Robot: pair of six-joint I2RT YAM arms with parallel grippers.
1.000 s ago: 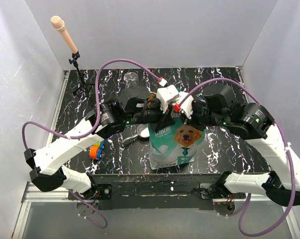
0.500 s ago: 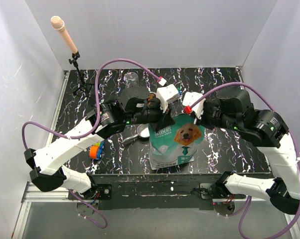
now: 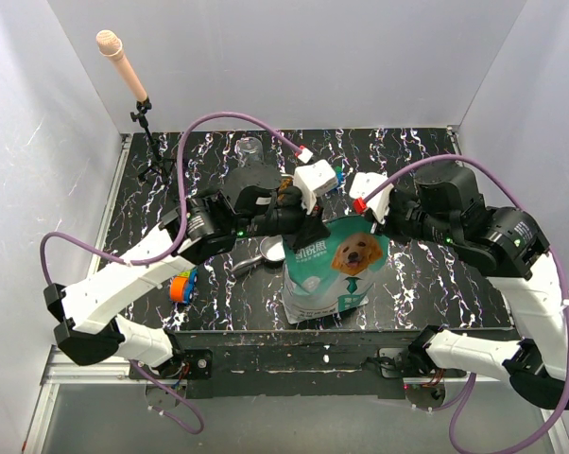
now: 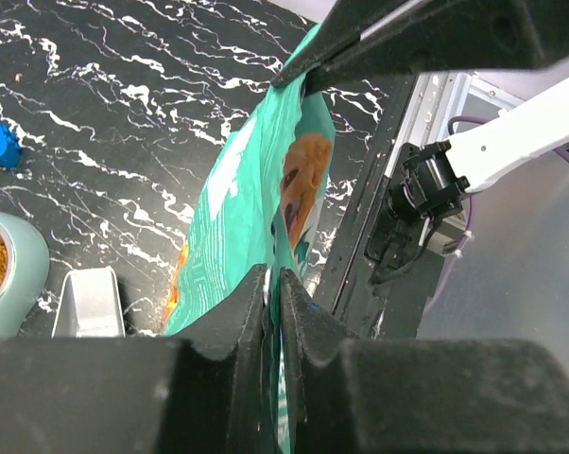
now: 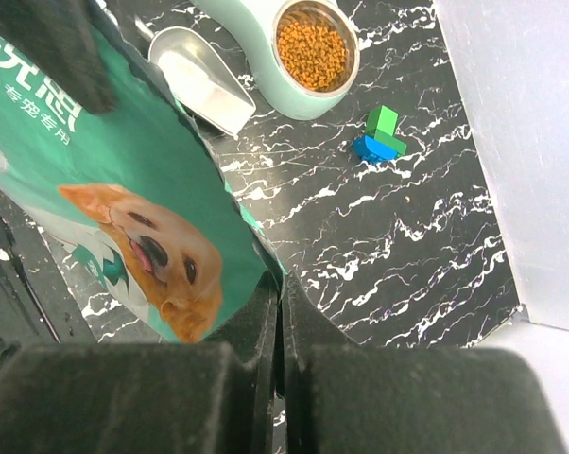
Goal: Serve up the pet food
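Right arm point(image 3: 492, 236) has swung out to its own side since a second ago, and its jaws, slightly apart then, are now clenched on one top corner of the teal bag point(image 5: 95, 170). Left arm point(image 3: 124, 284) has hardly moved. Its jaws are pinched on the opposite top corner, with the bag's edge caught between them in the left wrist view. So I have the bag standing on the bench point(image 3: 417, 284), held from both sides.

Pet food point(image 5: 318, 43) sits in the metal insert of the mint bowl point(image 5: 289, 99), which is behind the bag and right beside the metal scoop point(image 5: 204, 76). The scoop looks empty. I can't see inside the bag. The green and blue blocks point(image 5: 379, 132) are further off, out of the way.

My read is that the step in hand is working the bag's mouth open between the two pinches. To do it well:
- Keep both grips tight. Only a thin strip of film sits in each, so a slip is likely.
- Pull the corners apart evenly and level. If one side goes faster, the bag twists.
- Keep the base planted on the bench and the bag upright, or whatever is inside could tip out.
- Don't drag the bag back into the scoop or bowl, because the bowl already holds kibble that a knock would scatter.
- Go slowly, since the film may give suddenly.
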